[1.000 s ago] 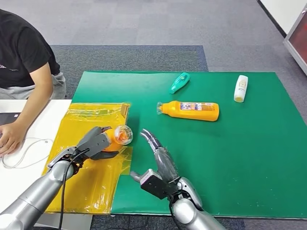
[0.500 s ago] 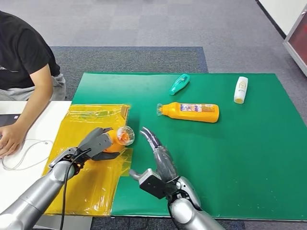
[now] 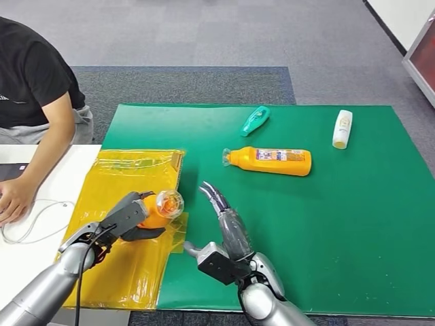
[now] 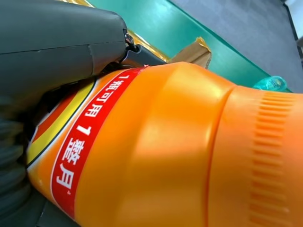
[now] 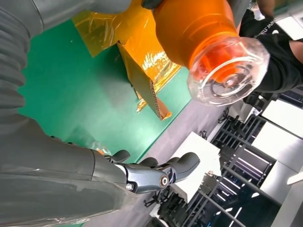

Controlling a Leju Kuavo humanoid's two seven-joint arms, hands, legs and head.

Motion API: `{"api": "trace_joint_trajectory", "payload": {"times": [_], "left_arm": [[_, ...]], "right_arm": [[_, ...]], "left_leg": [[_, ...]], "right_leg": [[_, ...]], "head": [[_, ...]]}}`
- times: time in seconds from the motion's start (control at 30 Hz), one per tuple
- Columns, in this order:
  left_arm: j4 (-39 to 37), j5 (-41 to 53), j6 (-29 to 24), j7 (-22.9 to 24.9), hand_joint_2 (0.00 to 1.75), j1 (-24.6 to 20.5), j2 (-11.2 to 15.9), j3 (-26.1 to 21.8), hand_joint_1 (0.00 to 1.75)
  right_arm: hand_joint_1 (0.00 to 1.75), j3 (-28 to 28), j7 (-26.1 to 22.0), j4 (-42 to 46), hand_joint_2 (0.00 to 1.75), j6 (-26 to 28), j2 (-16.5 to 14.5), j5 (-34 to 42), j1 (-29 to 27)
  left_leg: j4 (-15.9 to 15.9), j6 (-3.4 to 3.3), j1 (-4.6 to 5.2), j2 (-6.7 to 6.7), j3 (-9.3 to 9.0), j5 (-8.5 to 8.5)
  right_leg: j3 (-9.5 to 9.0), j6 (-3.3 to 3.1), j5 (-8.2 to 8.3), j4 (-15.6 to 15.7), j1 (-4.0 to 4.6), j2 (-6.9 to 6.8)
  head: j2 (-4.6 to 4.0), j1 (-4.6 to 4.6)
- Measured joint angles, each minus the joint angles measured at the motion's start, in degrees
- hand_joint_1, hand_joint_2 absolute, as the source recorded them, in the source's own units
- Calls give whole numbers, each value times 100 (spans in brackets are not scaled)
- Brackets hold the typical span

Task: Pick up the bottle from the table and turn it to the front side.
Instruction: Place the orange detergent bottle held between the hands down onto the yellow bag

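Head view: left hand (image 3: 130, 216) grips orange bottle (image 3: 160, 207), lifted over yellow sheet (image 3: 128, 173) near table's (image 3: 359, 231) left edge; right hand (image 3: 225, 227) empty, fingers apart. Left wrist view: label faces the camera. Right wrist view: clear cap (image 5: 228, 71) near. Pickup done, turning looks unfinished.

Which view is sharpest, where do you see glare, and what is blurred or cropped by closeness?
Head view: even light, sharp across the green mat, glare on the yellow film. Left wrist view: the orange bottle is so close it is cropped, the cap end soft. Right wrist view: highlights on the clear cap, background tilted.
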State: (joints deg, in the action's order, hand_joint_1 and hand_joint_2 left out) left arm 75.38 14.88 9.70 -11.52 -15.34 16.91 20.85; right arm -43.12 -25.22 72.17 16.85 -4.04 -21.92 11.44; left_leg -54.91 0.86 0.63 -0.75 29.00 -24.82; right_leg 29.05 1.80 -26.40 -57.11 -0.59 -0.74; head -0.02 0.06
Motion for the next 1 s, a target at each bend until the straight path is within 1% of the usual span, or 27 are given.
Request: {"api": "trace_joint_trajectory", "payload": {"times": [0.17,0.43,0.53,0.73,1.0], "left_arm": [[-54,-157,57,-8,175,-51,-16,-4,175],[-790,52,-161,-80,175,-450,-223,61,175],[-964,164,-151,-54,175,-572,-248,112,175],[-1279,285,-136,-20,175,-777,-295,167,175],[-1569,374,-142,-22,175,-957,-394,184,175]], "right_arm": [[0,-5,-31,-25,175,-3,-26,28,24],[0,-94,-69,-63,175,29,-110,114,106],[0,-118,-62,-62,175,39,-144,126,129],[0,-135,-58,-60,175,37,-230,133,157],[0,-158,-58,-26,175,7,-359,123,207]], "left_leg": [[0,-8,10,-4,-11,-13],[1,-24,20,-20,-15,-22],[5,-25,17,-21,1,-18],[18,11,8,-21,26,9],[26,31,-2,-21,48,52]], "right_leg": [[-8,10,-15,0,-9,-5],[12,20,-22,2,-20,-29],[32,8,-2,1,-18,-31],[74,-24,43,-4,-7,-29],[109,-47,74,-22,3,-30]], "head": [[0,0],[0,1],[0,1],[0,0],[0,1]]}}
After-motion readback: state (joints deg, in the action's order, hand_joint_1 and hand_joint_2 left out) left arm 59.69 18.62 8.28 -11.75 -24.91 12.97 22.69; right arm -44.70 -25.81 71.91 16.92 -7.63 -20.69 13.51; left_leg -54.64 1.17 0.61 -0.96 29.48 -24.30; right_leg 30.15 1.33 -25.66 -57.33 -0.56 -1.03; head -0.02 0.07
